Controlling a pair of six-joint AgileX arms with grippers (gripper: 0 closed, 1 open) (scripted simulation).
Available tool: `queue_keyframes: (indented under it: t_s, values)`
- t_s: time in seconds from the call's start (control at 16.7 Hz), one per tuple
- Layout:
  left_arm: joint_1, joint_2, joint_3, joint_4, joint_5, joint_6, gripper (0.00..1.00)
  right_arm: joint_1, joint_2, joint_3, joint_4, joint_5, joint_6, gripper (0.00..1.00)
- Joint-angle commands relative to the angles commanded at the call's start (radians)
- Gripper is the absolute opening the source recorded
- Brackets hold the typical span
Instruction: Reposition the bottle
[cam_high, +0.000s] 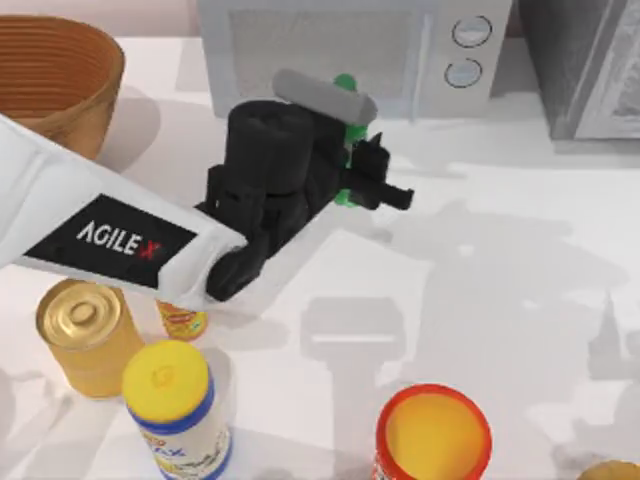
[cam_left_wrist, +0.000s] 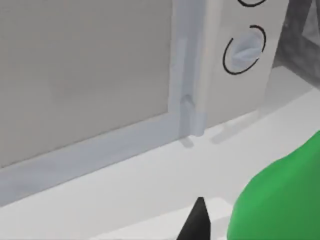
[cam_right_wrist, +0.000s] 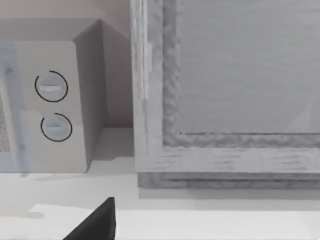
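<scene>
top view: left gripper (cam_high: 352, 165) clamps the green bottle (cam_high: 346, 82) near the microwave (cam_high: 440, 50).

The white table (cam_high: 500, 250) carries a microwave (cam_high: 350, 50), wicker basket (cam_high: 55, 75), yellow cans (cam_high: 85, 335) and an orange tub (cam_high: 432, 435).

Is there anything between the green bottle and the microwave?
No. In the left wrist view, only bare white table lies between the green bottle and the microwave.
</scene>
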Motion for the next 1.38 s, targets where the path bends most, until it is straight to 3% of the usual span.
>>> queue_keyframes:
  t_s: [0.36,0.6,1.02,1.38]
  values:
    - [0.156,-0.316,-0.367,0.022,-0.198,-0.064,0.00,0.000,0.000,0.000,0.000,0.000,0.000,1.00]
    - [0.198,-0.434,-0.509,-0.021,-0.298,-0.085,0.00,0.000,0.000,0.000,0.000,0.000,0.000,1.00]
    - [0.200,-0.425,-0.511,-0.021,-0.304,-0.078,0.00,0.000,0.000,0.000,0.000,0.000,0.000,1.00]
    - [0.247,-0.252,-0.421,0.106,-0.279,-0.051,0.00,0.000,0.000,0.000,0.000,0.000,0.000,1.00]
